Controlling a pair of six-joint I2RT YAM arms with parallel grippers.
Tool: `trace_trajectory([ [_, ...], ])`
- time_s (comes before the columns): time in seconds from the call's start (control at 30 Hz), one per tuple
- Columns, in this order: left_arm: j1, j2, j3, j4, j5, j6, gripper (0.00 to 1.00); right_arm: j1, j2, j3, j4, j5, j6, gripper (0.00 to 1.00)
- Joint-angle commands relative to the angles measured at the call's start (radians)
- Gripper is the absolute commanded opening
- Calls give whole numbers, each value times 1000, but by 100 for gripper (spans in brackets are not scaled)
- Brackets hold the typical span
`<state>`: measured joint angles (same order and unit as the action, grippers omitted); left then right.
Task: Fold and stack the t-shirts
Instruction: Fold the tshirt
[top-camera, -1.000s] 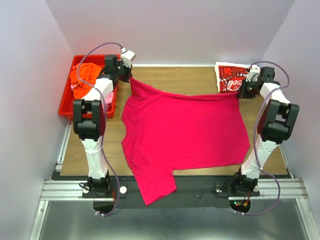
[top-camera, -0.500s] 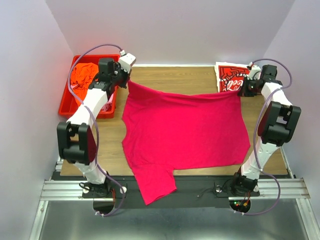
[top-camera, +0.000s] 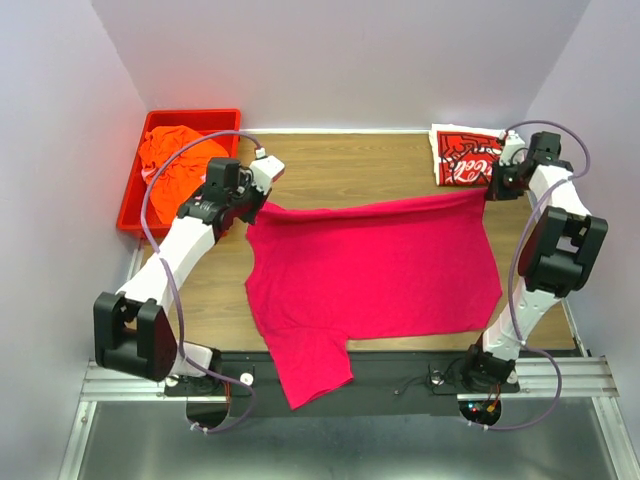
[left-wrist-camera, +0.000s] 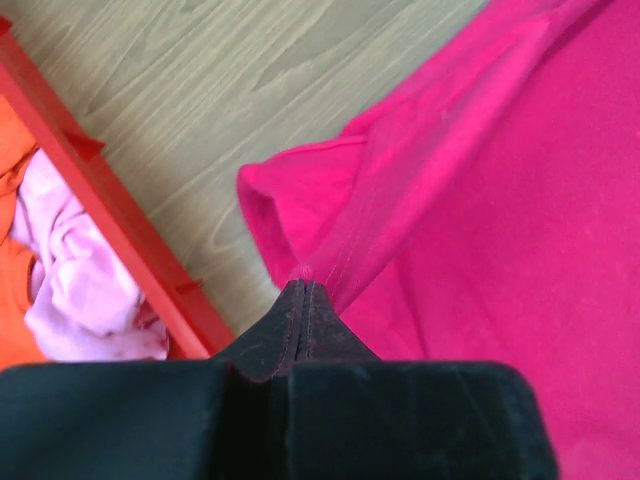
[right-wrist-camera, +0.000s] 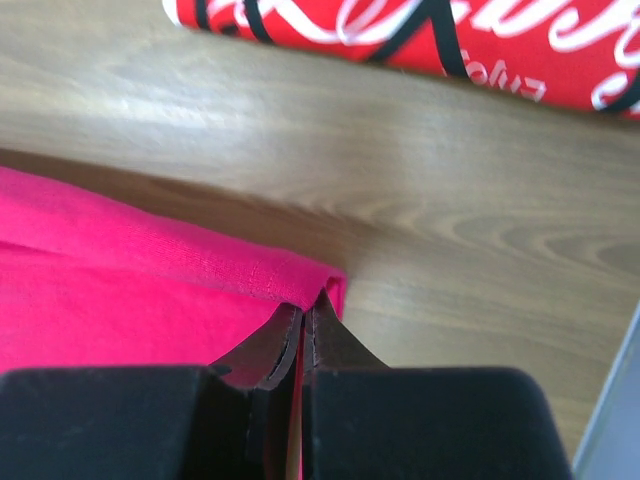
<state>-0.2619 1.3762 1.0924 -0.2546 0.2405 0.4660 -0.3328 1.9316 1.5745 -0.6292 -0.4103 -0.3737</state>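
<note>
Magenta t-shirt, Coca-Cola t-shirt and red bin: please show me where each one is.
magenta t-shirt (top-camera: 370, 265): top view, middle of its body.
Coca-Cola t-shirt (top-camera: 464, 157): top view, printed front.
red bin (top-camera: 195, 117): top view, far wall.

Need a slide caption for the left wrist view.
Left claw shut on the magenta t-shirt over the wood table; red bin with an orange shirt and a light pink shirt beside it.
</note>
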Motion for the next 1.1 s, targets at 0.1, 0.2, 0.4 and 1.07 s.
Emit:
trace_trajectory([
  [0.1, -10, -123, -31, -86, -27, 23, 0, -31, -30, 70, -122, 19, -89, 1],
  [0.2, -23, -132, -58, -110, -24, 34, 0, -31, -3, 90, -187, 21, -123, 1],
  [0.4, -69, -135, -140, -152, -21, 88, 0, -31, 0, 7, -251, 45, -208, 1],
  [1.07, -10, 119, 122, -158, 69, 116, 48, -35, 52, 146, -328, 25, -246, 52],
])
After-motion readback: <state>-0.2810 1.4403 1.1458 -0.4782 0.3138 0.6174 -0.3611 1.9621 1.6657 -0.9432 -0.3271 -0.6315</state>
